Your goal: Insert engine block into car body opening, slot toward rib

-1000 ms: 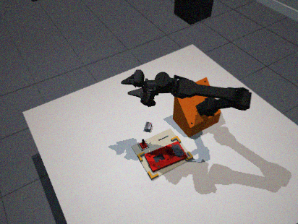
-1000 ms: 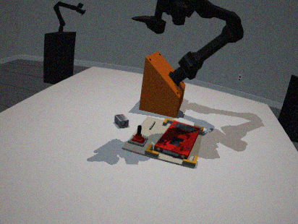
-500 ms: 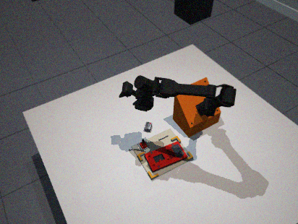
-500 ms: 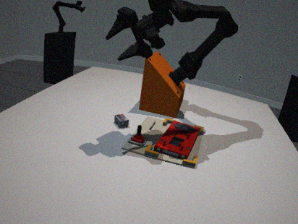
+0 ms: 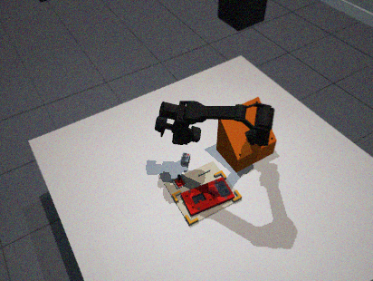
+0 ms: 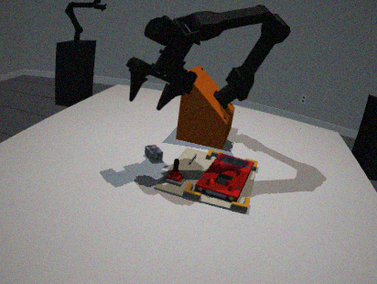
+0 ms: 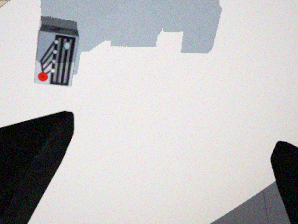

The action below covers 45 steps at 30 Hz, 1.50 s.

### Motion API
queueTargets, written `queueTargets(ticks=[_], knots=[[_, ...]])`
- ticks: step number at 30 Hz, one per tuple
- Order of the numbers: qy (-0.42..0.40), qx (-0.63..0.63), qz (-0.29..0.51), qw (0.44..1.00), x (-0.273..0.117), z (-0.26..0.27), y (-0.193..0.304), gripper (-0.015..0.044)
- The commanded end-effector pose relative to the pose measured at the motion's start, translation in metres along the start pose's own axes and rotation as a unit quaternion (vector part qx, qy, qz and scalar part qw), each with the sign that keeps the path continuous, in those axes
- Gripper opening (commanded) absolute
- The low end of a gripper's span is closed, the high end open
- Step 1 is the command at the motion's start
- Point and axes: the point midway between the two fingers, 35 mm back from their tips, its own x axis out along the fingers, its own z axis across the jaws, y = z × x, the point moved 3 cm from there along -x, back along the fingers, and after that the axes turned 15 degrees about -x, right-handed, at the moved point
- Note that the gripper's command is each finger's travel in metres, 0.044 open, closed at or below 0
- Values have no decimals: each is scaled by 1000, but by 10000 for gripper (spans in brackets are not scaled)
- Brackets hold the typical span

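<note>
The engine block (image 5: 186, 159) (image 6: 154, 153) (image 7: 57, 55), small and grey with dark slots and a red dot on top in the wrist view, lies on the table just off the board's edge. The red car body (image 5: 208, 207) (image 6: 211, 176) lies between the yellow corner brackets, with dark rectangular areas on top; the rib cannot be made out. My gripper (image 6: 145, 104) (image 7: 177, 137) is open and empty, high above the table. In the wrist view the block is at upper left, beyond the left fingertip and outside the gap.
The pale board (image 5: 213, 167) (image 6: 188, 153) carries yellow corner brackets (image 5: 192, 220) (image 6: 191, 191), a small red piece (image 5: 179, 182) (image 6: 175, 176) with an upright black knob, and a thin dark pin (image 5: 205, 173) (image 6: 193, 159). An orange wedge (image 5: 235, 140) (image 6: 199, 121) stands behind the board, under the arm.
</note>
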Motion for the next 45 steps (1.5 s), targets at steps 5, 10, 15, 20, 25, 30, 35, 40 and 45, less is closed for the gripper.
queueTargets(ticks=[5, 10, 15, 20, 25, 30, 35, 40, 45], knots=[[-109, 38, -61, 991, 35, 35, 1, 440], [-170, 66, -98, 978, 51, 56, 1, 440], [-178, 70, -103, 976, 53, 58, 1, 440], [-178, 71, -103, 976, 81, 68, -5, 440], [-178, 70, -104, 976, 86, 70, -7, 440], [-178, 70, -104, 976, 100, 74, -9, 440], [-178, 70, -104, 976, 102, 74, -10, 440], [-178, 70, -104, 976, 110, 77, -12, 440], [-178, 70, -104, 976, 117, 79, -13, 440]])
